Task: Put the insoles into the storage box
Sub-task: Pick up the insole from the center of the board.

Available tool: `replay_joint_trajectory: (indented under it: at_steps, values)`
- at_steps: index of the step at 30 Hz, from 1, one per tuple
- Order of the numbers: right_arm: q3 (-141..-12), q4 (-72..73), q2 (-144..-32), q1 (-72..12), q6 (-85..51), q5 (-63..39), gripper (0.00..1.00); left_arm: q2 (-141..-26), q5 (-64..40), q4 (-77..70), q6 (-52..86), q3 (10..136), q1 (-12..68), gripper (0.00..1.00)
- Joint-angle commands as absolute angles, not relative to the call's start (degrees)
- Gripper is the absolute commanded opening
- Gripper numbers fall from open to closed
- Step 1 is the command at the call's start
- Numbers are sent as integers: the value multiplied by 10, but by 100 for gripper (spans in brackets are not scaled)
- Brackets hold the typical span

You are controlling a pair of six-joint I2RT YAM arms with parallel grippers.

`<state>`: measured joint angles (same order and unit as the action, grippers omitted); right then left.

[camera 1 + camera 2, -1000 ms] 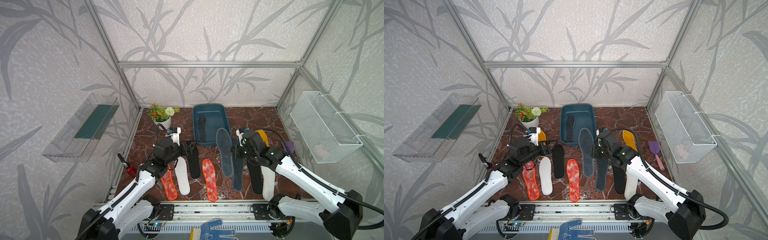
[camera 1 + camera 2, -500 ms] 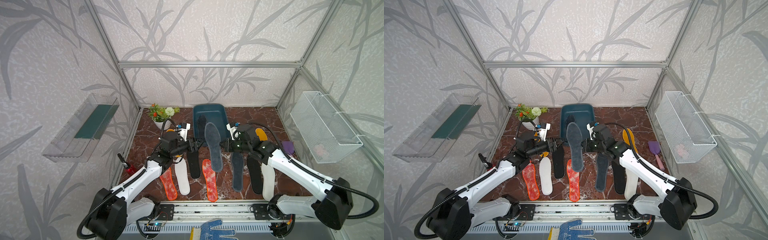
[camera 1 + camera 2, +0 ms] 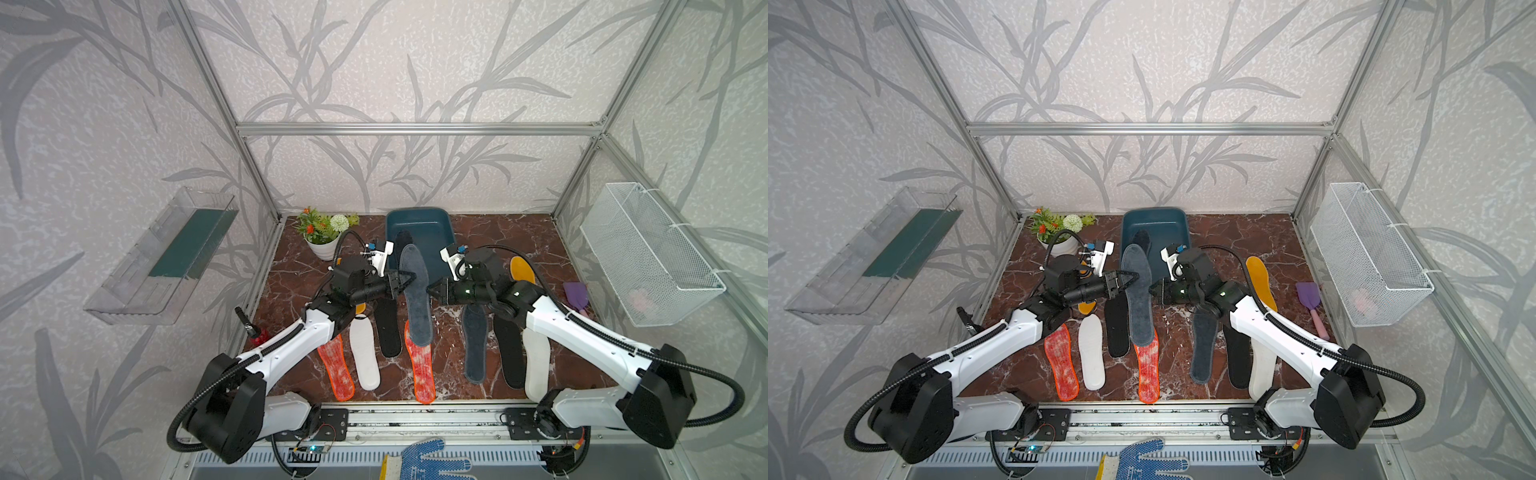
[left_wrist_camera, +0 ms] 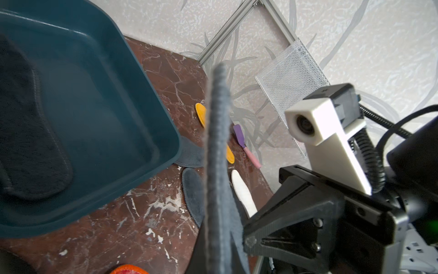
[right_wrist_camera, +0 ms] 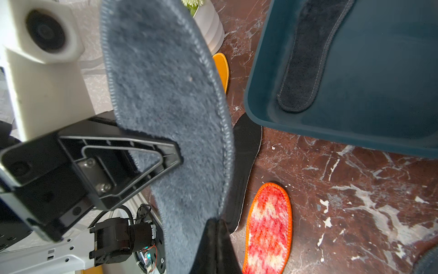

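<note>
In front of the left near corner of the shallow dark teal plastic storage box (image 3: 440,224), the left gripper (image 3: 409,277) is clamping tight on the long edge of a dark grey felt foot-shaped insole (image 3: 417,299), about mid-length. The right wrist view is showing its black triangular finger (image 5: 106,142) lying flat against the felt.

The insole is hanging clear of the brown marble-pattern floor (image 3: 498,237), just in front of the box. Its long axis is pointing straight at the box: toe end overlapping the near rim in both top views, heel end pointing away.

In front of the box's right near corner, the right gripper (image 3: 430,289) is sitting at the opposite long edge with jaws narrow. Whether it is gripping or letting go, I cannot tell. It is reading as a handover, with the left arm carrying.

One matching dark felt insole (image 3: 403,240) is lying inside the box, along its left wall.

Waiting on the floor in front of the box, left to right:
- mottled red-orange insole (image 3: 336,365)
- white insole (image 3: 365,357)
- black insole (image 3: 388,328)
- second red-orange insole (image 3: 419,370)
- grey felt insole (image 3: 473,345)
- second black insole (image 3: 509,353)
- second white insole (image 3: 534,361)

A mustard yellow insole (image 3: 523,270) is lying beside the box's right wall.

Coming move, my guess: sliding the held insole forward along its own axis and lowering it into the box's free right half. Both grippers are about equally near the box — only the left is clearly holding.
</note>
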<state>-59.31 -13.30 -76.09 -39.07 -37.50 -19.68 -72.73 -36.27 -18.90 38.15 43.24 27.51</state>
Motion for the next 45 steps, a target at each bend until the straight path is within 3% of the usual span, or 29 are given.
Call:
replay_joint_trajectory:
  at_steps: [1,3,6,13,24,27,33,34,36,37,38,41,42,45]
  values:
    - [-585,-89,-741,-374,-395,-233,30,-720,-368,-200,371,454,276,0]
    - [-551,-55,-712,-343,-409,-256,43,-715,-375,-196,363,456,273,0]
    - [-497,0,-661,-283,-433,-300,51,-716,-400,-194,357,462,270,0]
    - [-456,72,-642,-253,-442,-391,60,-733,-442,-200,357,484,269,0]
    - [-490,131,-735,-332,-442,-389,63,-747,-465,-214,369,502,269,0]
    - [-498,144,-758,-347,-448,-384,55,-745,-466,-218,374,500,269,0]
    - [-509,150,-773,-348,-456,-380,5,-742,-467,-197,365,505,269,0]
    - [-510,144,-771,-348,-455,-376,0,-742,-463,-190,361,506,268,0]
    - [-510,126,-766,-347,-453,-359,0,-739,-450,-174,353,507,269,0]
    - [-509,118,-763,-345,-451,-355,0,-737,-443,-168,349,507,268,3]
    - [-510,109,-760,-342,-450,-350,0,-735,-431,-154,344,509,268,19]
    - [-516,68,-754,-323,-445,-339,0,-723,-381,-100,320,516,268,83]
    - [-519,57,-753,-315,-443,-337,0,-717,-363,-84,313,518,267,99]
    - [-535,6,-756,-291,-424,-329,0,-693,-268,-15,284,526,267,99]
